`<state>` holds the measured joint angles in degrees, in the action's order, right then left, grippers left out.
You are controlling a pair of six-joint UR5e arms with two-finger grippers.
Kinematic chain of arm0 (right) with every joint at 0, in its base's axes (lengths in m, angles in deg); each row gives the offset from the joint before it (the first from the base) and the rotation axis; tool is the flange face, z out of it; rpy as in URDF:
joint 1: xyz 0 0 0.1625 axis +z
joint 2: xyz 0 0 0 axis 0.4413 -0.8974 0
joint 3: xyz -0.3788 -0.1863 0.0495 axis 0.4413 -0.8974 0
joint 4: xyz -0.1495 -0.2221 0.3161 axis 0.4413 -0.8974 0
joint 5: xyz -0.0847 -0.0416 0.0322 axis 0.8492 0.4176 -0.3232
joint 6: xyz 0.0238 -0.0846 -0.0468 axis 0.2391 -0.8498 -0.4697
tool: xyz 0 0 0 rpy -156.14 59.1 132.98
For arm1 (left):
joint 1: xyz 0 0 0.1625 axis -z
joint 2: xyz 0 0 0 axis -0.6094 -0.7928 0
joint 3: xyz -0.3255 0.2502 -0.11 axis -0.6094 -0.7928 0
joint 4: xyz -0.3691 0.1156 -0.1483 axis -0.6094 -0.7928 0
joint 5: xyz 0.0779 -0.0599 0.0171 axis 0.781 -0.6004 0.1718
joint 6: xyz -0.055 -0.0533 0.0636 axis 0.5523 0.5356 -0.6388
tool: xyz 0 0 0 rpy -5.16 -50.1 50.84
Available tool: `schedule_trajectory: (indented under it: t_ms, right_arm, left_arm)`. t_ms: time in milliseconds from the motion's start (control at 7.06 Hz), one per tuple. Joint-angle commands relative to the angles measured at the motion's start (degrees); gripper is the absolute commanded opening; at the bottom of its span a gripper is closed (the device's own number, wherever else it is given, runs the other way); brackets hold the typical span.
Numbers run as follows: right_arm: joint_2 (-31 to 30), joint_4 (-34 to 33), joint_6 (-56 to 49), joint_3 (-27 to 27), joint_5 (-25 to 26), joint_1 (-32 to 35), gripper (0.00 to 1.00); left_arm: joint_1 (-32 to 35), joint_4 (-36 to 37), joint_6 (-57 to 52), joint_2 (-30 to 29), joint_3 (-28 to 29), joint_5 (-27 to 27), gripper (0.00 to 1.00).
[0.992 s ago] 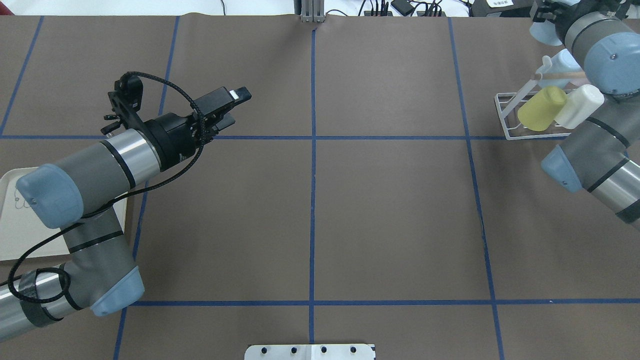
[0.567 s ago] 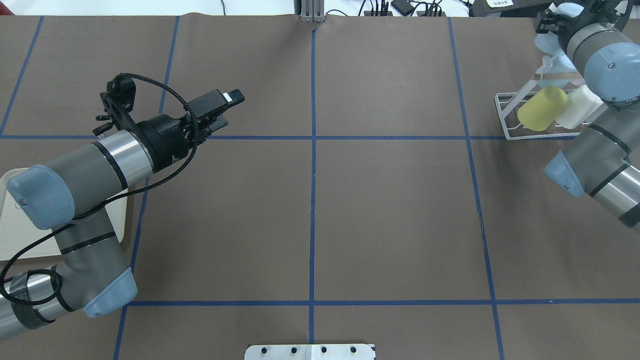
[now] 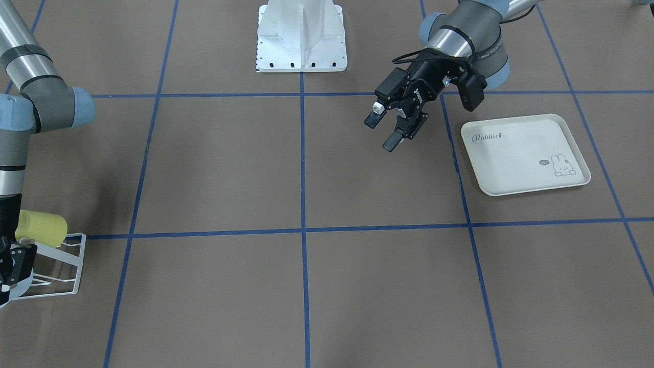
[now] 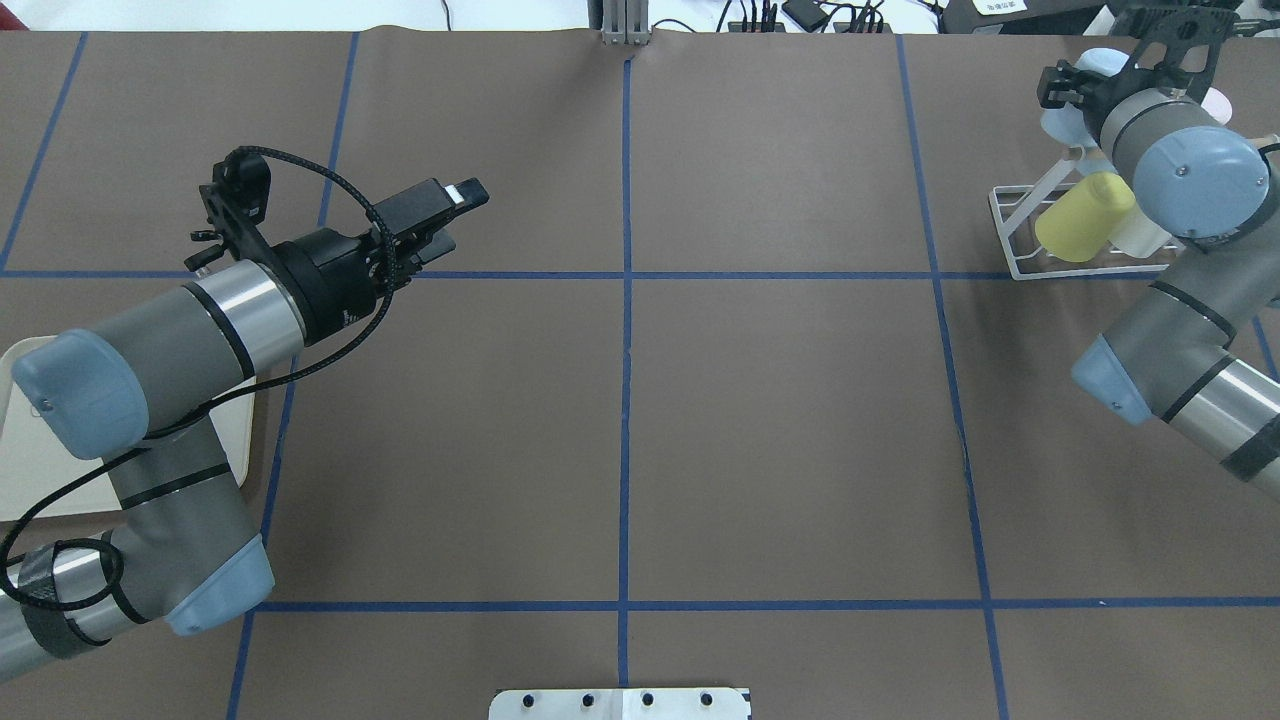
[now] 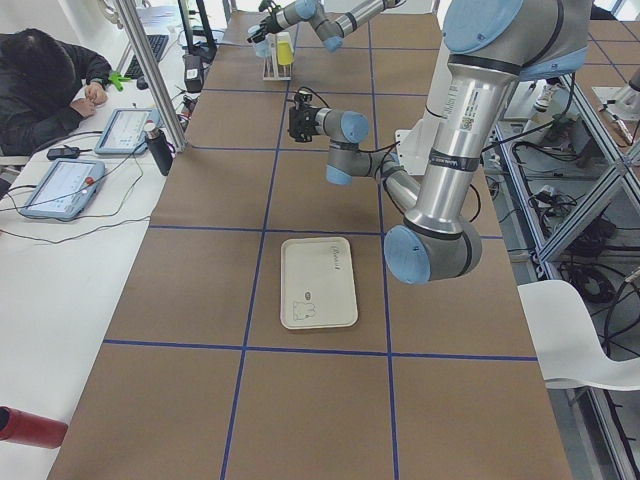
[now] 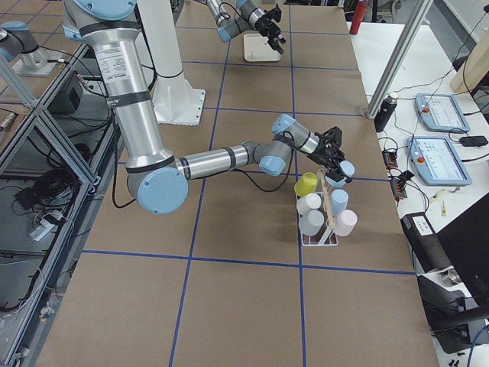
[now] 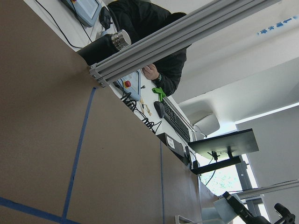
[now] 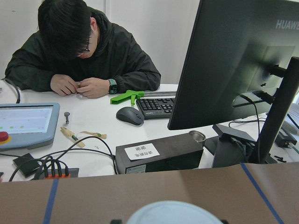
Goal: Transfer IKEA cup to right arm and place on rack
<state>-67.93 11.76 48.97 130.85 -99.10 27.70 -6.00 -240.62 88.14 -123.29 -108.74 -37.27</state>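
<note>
Right gripper (image 4: pixel 1068 92) clamps a pale-blue, round-rimmed cup (image 6: pixel 345 169) at the white wire rack (image 4: pixel 1003 232).

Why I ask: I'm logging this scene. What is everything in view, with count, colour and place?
table: 1, brown cover, blue tape grid.
rack: 1, white wire, on the robot's right.
cups on the rack: 5, yellow, two whitish, light blue, pink.
light-blue cup: 1, in the right gripper, at the rack.
tray: 1, cream, rabbit print, on the robot's left.
person: 1, black jacket, at the side desk.
left gripper: 1, black, open, holds nothing, above the table.
right gripper: 1, black, shut on the light-blue cup.
</note>
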Motion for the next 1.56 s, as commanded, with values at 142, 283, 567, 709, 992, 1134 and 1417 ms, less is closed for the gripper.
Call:
schedule_trajectory:
  t_ms: [142, 283, 567, 709, 992, 1134, 1417]
  right_arm:
    - [-2.3, 0.2, 0.0, 0.2, -0.1, -0.3, 0.00]
    - [-2.3, 0.2, 0.0, 0.1, -0.1, -0.2, 0.00]
    - [-1.8, 0.1, 0.0, 0.1, 0.0, -0.6, 0.08]
    - [-1.6, 0.1, -0.1, -0.3, 0.2, -1.0, 0.99]
    - [-1.8, 0.1, -1.9, 0.6, -0.3, -0.8, 1.00]
    - [-1.8, 0.0, -3.9, 1.8, -0.8, -0.7, 1.00]
    - [-1.9, -1.1, -6.9, 4.2, -11.4, 4.1, 1.00]
  left_arm:
    - [0.0, 0.0, 0.1, -0.2, -0.4, 0.0, 0.99]
    - [0.0, 0.0, 0.1, -0.2, -0.4, 0.0, 0.99]
    - [0.0, 0.0, 0.1, -0.2, -0.5, 0.0, 0.99]
    - [0.0, 0.0, 0.1, -0.2, -0.8, 0.0, 0.99]
    - [0.0, 0.0, 0.1, -0.1, -0.9, 0.0, 0.99]
    - [0.1, 0.1, 0.0, -0.1, -0.9, 0.0, 0.99]
    - [4.5, 5.7, -0.5, -0.2, -2.4, -6.4, 0.99]
